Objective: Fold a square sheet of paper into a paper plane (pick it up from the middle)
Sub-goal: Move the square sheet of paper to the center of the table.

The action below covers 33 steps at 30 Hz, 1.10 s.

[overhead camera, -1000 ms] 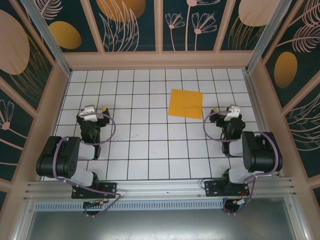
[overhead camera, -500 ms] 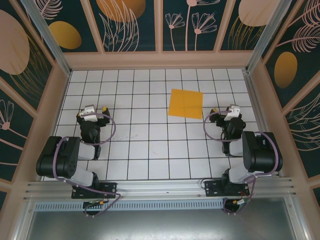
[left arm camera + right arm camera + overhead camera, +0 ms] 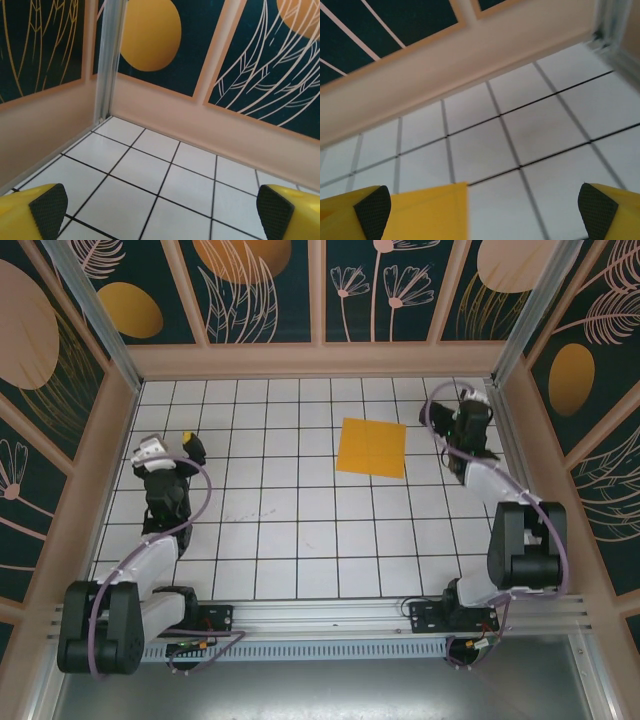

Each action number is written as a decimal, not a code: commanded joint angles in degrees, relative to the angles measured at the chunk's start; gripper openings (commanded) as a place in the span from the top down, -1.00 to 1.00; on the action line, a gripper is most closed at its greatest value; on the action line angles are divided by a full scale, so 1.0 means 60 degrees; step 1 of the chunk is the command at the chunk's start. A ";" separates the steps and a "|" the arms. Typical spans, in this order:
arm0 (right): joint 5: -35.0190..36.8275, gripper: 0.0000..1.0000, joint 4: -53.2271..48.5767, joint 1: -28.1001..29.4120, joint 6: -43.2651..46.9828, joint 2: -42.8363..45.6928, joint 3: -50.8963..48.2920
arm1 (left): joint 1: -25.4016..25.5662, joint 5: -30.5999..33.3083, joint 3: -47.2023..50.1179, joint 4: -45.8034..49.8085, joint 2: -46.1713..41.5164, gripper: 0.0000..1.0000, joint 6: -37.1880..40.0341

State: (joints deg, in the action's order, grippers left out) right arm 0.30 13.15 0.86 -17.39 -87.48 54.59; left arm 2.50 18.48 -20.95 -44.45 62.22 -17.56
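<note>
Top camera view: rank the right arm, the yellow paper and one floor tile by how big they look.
Largest: right arm, though it rises nearer the camera.
Middle: yellow paper, covering several tiles.
Smallest: floor tile.

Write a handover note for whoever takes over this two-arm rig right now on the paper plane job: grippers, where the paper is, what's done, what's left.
The left gripper is open and empty, over the left side of the white gridded table, well apart from the paper.
The right gripper is open and empty, near the far right corner, just right of the paper.
The square sheet of orange-yellow paper lies flat, centre-right toward the far wall.
Done: nothing; the sheet is not picked up and not folded.
Left: pick it up from the middle, then make every fold.
</note>
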 commanded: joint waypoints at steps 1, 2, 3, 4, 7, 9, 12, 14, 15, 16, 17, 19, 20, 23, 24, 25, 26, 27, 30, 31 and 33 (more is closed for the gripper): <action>-0.2148 -0.97 -0.3151 0.0065 -0.1875 -0.0713 0.0661 | -0.0051 0.0494 -0.0978 0.3302 -0.0566 -0.98 -0.2083; -0.2990 -0.97 -0.2705 0.0179 -0.2076 -0.0734 0.0536 | -0.0051 0.0658 -0.1131 0.3897 -0.0696 -0.98 -0.2970; -0.3431 -0.96 -0.2348 0.0306 -0.2242 -0.0714 0.0445 | -0.0050 0.0274 -0.1152 0.4019 -0.0811 -0.98 -0.2909; -0.3408 -0.96 -0.2252 0.0574 -0.2496 -0.0709 0.0483 | -0.0051 -0.0510 -0.1089 0.3926 -0.0935 -0.98 -0.2470; -0.2774 -0.96 -0.2309 0.1505 -0.2812 -0.0850 0.0873 | -0.0040 -0.1863 -0.0905 0.3773 -0.1032 -0.98 -0.2837; -0.2830 -0.95 -0.2442 0.1963 -0.2896 -0.1192 0.1203 | -0.0051 -0.2542 -0.0973 0.3793 -0.0856 -0.98 -0.3132; -0.2669 -0.89 -0.2668 0.2641 -0.3024 -0.1723 0.1725 | -0.0051 -0.3192 -0.1430 0.4446 -0.0334 -0.97 -0.3461; -0.2395 -0.85 -0.2827 0.3017 -0.3216 -0.2092 0.2039 | -0.0047 -0.3860 -0.1516 0.4466 -0.0068 -0.98 -0.3580; -0.2336 -0.85 -0.2912 0.3132 -0.3302 -0.2268 0.2186 | -0.0048 -0.4061 -0.1477 0.4441 0.0045 -0.98 -0.3654; -0.2362 -0.83 -0.2959 0.3240 -0.3416 -0.2471 0.2316 | -0.0047 -0.4256 -0.1445 0.4420 0.0170 -0.98 -0.3852; -0.2364 -0.81 -0.3013 0.3344 -0.3524 -0.2694 0.2448 | -0.0047 -0.4611 -0.1388 0.4262 0.0301 -0.98 -0.3951; -0.2364 -0.79 -0.2992 0.3509 -0.3666 -0.3022 0.2649 | -0.0036 -0.5322 -0.1235 0.3917 0.0556 -0.98 -0.4105; -0.2337 -0.78 -0.3007 0.3594 -0.3728 -0.3183 0.2760 | -0.0037 -0.5592 -0.1184 0.3805 0.0682 -0.98 -0.4233; -0.2543 -0.70 -0.3210 0.3757 -0.3696 -0.3798 0.3390 | -0.0036 -0.6177 -0.1110 0.3541 0.0951 -0.97 -0.4273; -0.2349 -0.69 -0.3524 0.3806 -0.3661 -0.3989 0.3672 | -0.0041 -0.6243 -0.1083 0.3467 0.1006 -0.98 -0.4310; -0.2041 -0.69 -0.3863 0.3867 -0.3635 -0.4190 0.3952 | -0.0036 -0.6339 -0.1057 0.3390 0.1066 -0.98 -0.4344; -0.1839 -0.69 -0.4186 0.3884 -0.3683 -0.4406 0.4214 | -0.0029 -0.6461 -0.1047 0.3314 0.1108 -0.98 -0.4374; -0.1853 -0.68 -0.4393 0.3888 -0.3697 -0.4585 0.4408 | -0.0022 -0.6525 -0.1035 0.3267 0.1142 -0.98 -0.4398; -0.1907 -0.68 -0.4753 0.3899 -0.3573 -0.5069 0.4844 | -0.0025 -0.6630 -0.0933 0.3049 0.1189 -0.98 -0.4511; -0.1888 -0.67 -0.4923 0.3899 -0.3562 -0.5240 0.5001 | -0.0007 -0.6650 -0.0919 0.3026 0.1203 -0.98 -0.4569; -0.1910 -0.66 -0.5039 0.3957 -0.3532 -0.5429 0.5095 | 0.0036 -0.6696 -0.0890 0.3033 0.1176 -0.98 -0.4602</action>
State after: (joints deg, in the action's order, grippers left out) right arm -12.05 -12.29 24.05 -38.50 -118.19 83.09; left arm 2.37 -19.42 -27.22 -23.46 68.95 -43.86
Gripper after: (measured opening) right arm 0.832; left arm 0.988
